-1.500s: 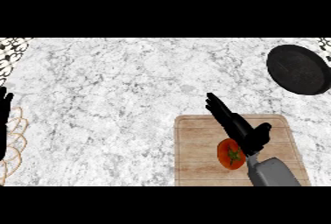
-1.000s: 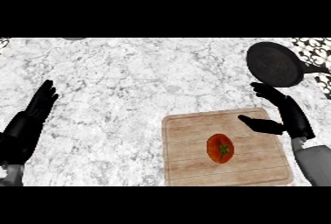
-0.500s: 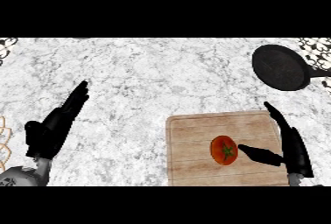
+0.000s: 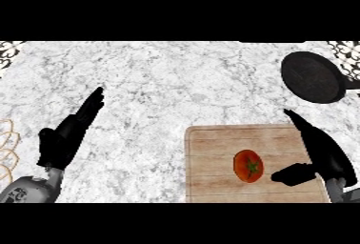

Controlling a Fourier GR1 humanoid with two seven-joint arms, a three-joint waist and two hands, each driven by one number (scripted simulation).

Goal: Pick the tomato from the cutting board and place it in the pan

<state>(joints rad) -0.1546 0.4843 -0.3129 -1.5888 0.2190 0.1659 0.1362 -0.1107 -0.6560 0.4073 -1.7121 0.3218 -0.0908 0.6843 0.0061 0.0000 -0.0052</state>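
Lying on the board (image 4: 218,167), the tomato (image 4: 247,165) sits near the board's middle, red with a green stem spot facing up. The wooden board rests on the marble counter (image 4: 175,86), in the lower right part of the view.

The right hand (image 4: 325,155) is over the right edge of the board. Its fingers (image 4: 302,126) are straight and pressed together, pointing up and a little left. The thumb (image 4: 292,174) sticks out to the left and its tip is just beside the tomato, at the lower right of it; I cannot tell if it touches. The hand holds nothing.

The pan (image 4: 313,76) is black and lies on the counter at the upper right, well apart from the tomato, with its handle going to the right edge.

The left hand (image 4: 67,138) shows at the lower left, over the bare counter. Its fingers are straight and together, pointing up and right, with nothing in them. A pale curved thing (image 4: 5,147) is at the left edge.
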